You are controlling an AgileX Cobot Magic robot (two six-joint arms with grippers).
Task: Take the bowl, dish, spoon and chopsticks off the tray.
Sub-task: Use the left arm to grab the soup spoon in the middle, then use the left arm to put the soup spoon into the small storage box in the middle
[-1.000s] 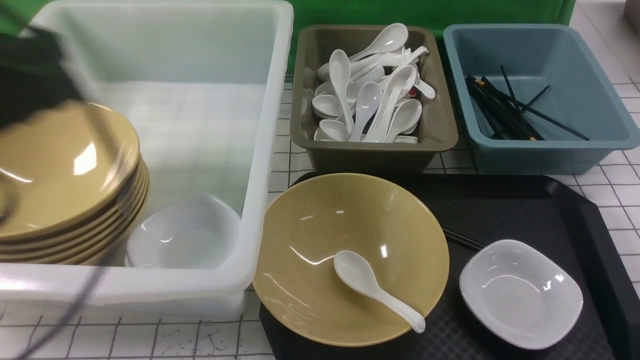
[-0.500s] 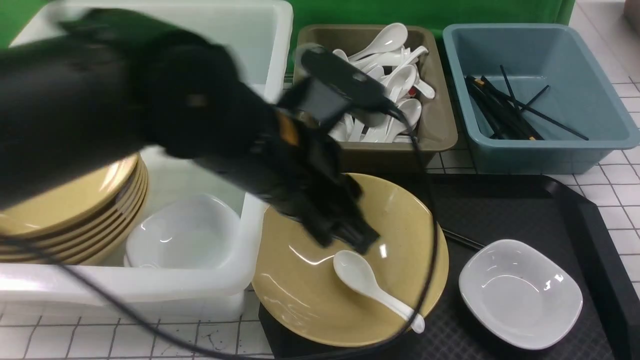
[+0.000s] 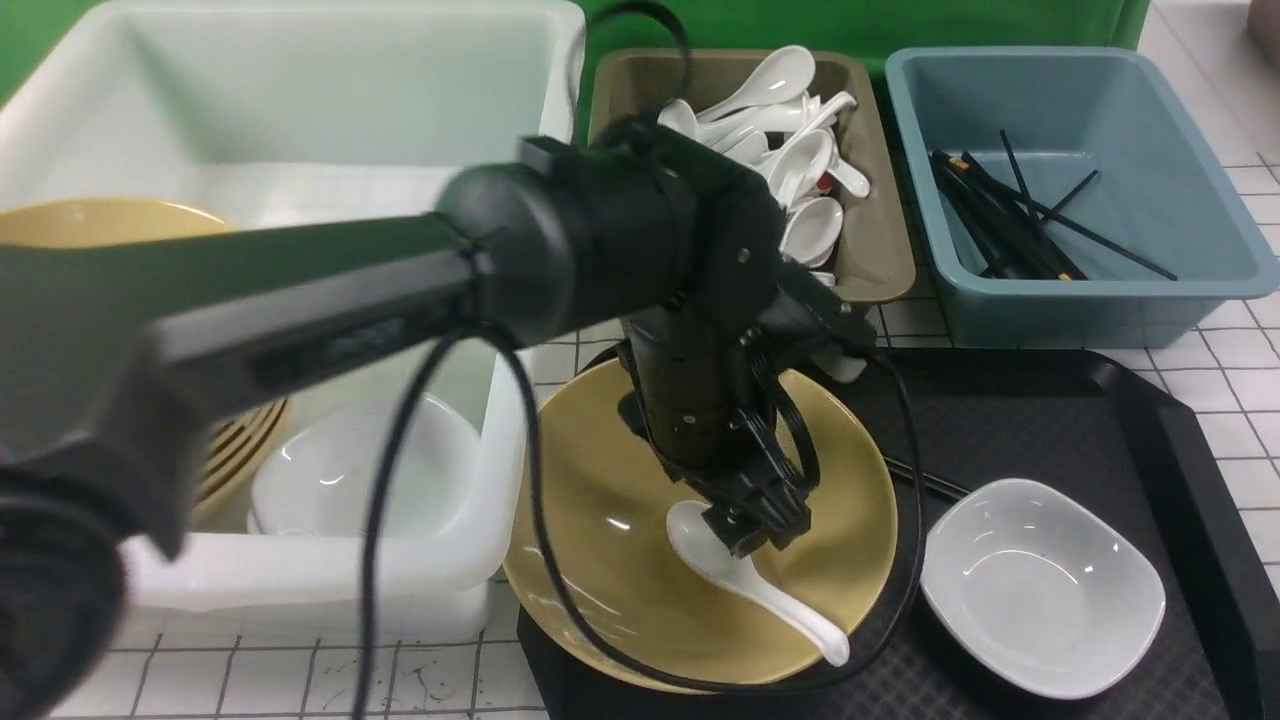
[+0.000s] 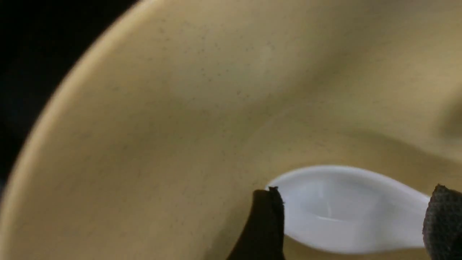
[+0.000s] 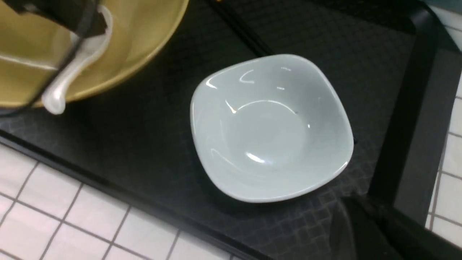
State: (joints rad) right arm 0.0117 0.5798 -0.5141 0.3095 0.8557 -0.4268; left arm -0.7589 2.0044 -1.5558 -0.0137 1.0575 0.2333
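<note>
The yellow bowl (image 3: pixel 610 570) sits on the left end of the black tray (image 3: pixel 1100 420) with the white spoon (image 3: pixel 770 595) lying in it. My left gripper (image 3: pixel 752 528) reaches down into the bowl. In the left wrist view it (image 4: pixel 355 211) is open, with one finger (image 4: pixel 263 225) on each side of the spoon's scoop (image 4: pixel 339 213). The white dish (image 3: pixel 1040 585) sits on the tray to the right. The black chopsticks (image 3: pixel 925 480) lie partly hidden under the bowl. The right wrist view shows the dish (image 5: pixel 270 126) and only a dark blur of my right gripper (image 5: pixel 364 234).
A big white tub (image 3: pixel 300 120) at the left holds stacked yellow bowls (image 3: pixel 60 225) and white dishes (image 3: pixel 330 480). A grey-brown tub (image 3: pixel 880 250) holds several spoons, and a blue tub (image 3: pixel 1150 150) holds black chopsticks. My left arm spans the white tub.
My left arm has swung in from the left over the white tub, and its gripper has come down into the bowl around the spoon's scoop. The bowl, spoon and dish have stayed put.
</note>
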